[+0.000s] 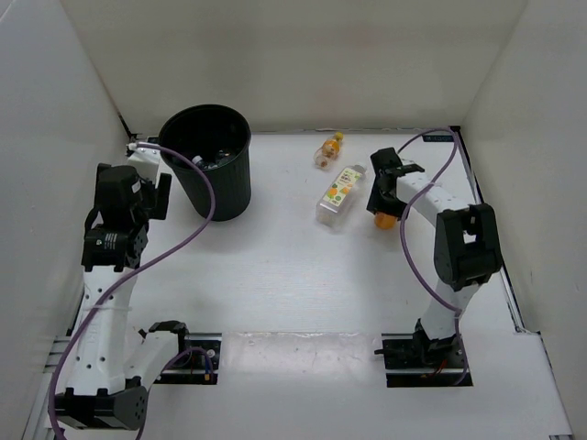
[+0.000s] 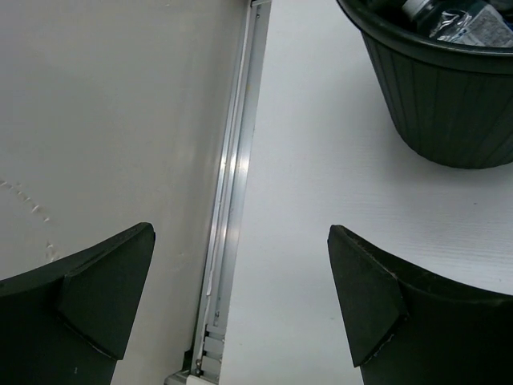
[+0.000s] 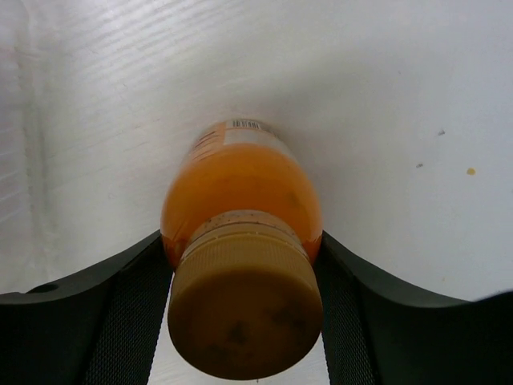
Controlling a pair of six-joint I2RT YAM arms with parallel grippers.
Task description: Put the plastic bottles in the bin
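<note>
Table surface (image 1: 275, 275) of ribbed white board fills the top view, boxed in by plain white walls (image 1: 303, 55) on the left, far and right sides. The black bin (image 1: 213, 179) stands upright at the far left of it, with bottles lying inside. A small orange bottle (image 1: 328, 149) lies near the far wall, and a white-and-orange labelled bottle (image 1: 338, 194) lies just nearer than it, the two apart. The right gripper (image 1: 383, 213) is just to the right of the labelled bottle, closed around a second orange bottle (image 1: 386, 221). The left arm (image 1: 115, 220) stands beside the bin, by the left wall.

Left wrist view: the left gripper (image 2: 240, 273) has its fingers wide apart with nothing between them, over an aluminium rail (image 2: 232, 184) where table meets wall. The bin's ribbed side shows at the upper right, with crumpled clear bottles (image 2: 461, 20) visible in its mouth.

Right wrist view: both fingers (image 3: 120, 321) press against the second orange bottle at its shoulder, just behind the tan cap (image 3: 244, 313), which points toward the camera. The bottle's far end is at the table; a few tiny specks (image 3: 470, 171) dot the white surface to the right.
</note>
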